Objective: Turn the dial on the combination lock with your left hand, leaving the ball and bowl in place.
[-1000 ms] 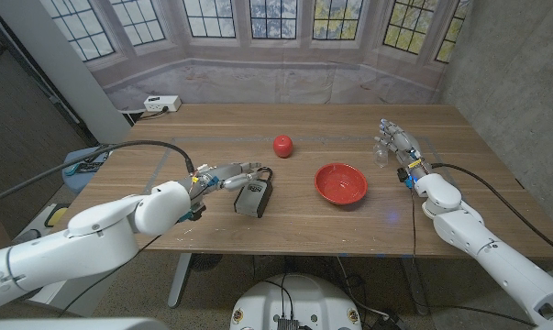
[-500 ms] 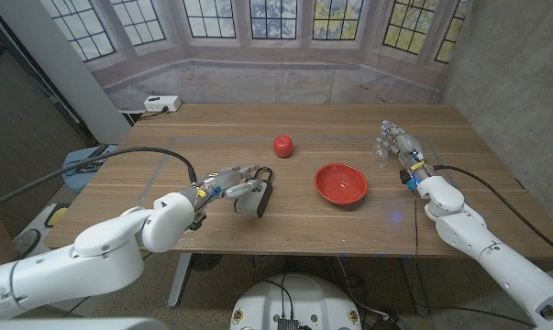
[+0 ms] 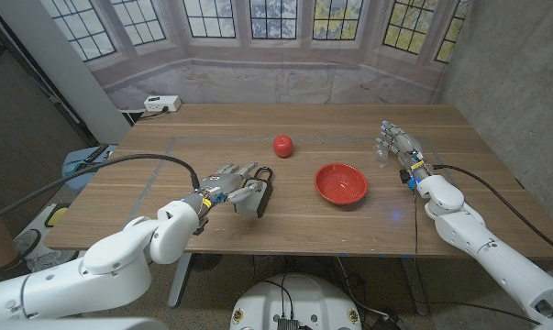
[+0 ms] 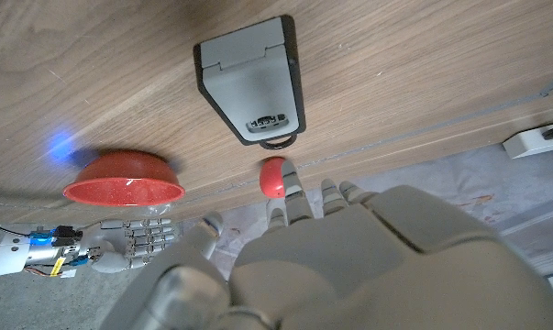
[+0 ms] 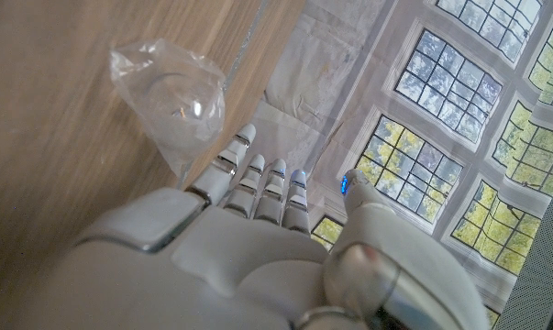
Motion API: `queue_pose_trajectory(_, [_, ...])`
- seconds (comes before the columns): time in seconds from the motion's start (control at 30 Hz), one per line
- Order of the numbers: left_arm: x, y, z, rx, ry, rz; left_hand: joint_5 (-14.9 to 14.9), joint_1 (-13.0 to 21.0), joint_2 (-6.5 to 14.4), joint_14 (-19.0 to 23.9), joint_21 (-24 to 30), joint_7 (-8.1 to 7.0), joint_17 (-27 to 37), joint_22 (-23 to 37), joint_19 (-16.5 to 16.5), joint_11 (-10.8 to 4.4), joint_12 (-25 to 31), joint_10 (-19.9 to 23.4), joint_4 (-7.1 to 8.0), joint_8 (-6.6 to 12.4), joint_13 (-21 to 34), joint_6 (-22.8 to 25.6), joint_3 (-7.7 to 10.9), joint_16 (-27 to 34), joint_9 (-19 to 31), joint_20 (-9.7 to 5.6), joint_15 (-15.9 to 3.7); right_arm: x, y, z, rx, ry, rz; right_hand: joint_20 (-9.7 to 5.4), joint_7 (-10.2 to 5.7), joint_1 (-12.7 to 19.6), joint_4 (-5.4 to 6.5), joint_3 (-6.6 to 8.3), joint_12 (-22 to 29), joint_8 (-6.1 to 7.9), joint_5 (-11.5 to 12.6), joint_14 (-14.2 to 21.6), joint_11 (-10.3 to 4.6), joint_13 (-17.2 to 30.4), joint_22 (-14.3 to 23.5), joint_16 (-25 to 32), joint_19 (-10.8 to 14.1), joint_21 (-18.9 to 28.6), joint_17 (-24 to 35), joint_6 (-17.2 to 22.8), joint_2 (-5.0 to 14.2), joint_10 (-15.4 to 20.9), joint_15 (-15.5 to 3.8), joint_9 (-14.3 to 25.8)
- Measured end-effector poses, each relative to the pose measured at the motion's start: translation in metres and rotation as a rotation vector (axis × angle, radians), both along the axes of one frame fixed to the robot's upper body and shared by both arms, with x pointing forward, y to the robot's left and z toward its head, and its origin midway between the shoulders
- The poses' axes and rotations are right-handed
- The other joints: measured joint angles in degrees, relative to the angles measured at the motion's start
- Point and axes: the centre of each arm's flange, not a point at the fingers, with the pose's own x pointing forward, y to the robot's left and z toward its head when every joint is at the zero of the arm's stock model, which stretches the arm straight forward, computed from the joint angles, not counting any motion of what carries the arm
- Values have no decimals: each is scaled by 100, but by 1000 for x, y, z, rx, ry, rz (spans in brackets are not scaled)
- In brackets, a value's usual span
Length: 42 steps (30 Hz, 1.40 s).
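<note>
Head view: wooden table (image 3: pixel 212 124) under bay windows (image 3: pixel 276 18) | left hand (image 3: pixel 228 181) fingers spread beside combination lock (image 3: pixel 253 195) | right hand (image 3: pixel 400 147) empty, fingers apart

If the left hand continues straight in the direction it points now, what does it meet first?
Most likely the combination lock: the left hand points at it, right beside it. Whether they already touch is unclear.

left hand (image 3: pixel 228 181) reaches forward, fingers extended, holding nothing; right hand (image 3: pixel 400 147) fingers straight, apart.

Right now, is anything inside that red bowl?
The red bowl looks empty in the head view; the red ball sits apart on the table. The left wrist view shows the bowl side-on, interior hidden.
</note>
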Motion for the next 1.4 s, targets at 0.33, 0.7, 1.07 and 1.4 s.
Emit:
queue_pose_trajectory(0.33, [3,-4,-1,13,-36,5,0,0,0,23,0,252,0,0,-9,28,46,358,-24,66,-28,3,-24,0,-17,-53,-23,5,-1,-2,4,7,6,0,0,0,0,0,0,0,0,0,0,0,0,39,0,0,0,0,0,0,0,0])
queue_pose_trajectory(0.7, [5,-10,-3,36,-44,-5,0,0,0,103,28,341,-27,-1,-8,-100,91,726,-24,66,-27,-7,-23,0,-16,-52,-164,8,-2,-6,12,13,11,0,0,0,0,0,0,0,0,0,0,0,0,39,0,0,0,0,0,0,0,0])
queue_pose_trajectory(1.07, [8,-14,-5,68,-55,9,0,1,1,146,28,352,-28,-1,-8,-138,91,927,-24,107,-26,4,-23,0,-16,-52,-269,10,-2,-12,25,14,15,0,0,23,-16,17,0,0,0,0,0,0,0,39,0,0,-15,0,23,0,0,0])
queue_pose_trajectory(1.4, [11,-15,-8,81,-55,29,0,1,1,155,28,352,-28,-1,-8,-140,91,1051,-1,107,-26,5,-46,0,-16,-52,-278,10,-2,-14,32,13,18,0,0,23,-32,32,0,0,0,0,0,0,0,39,0,0,-10,0,23,0,0,0])
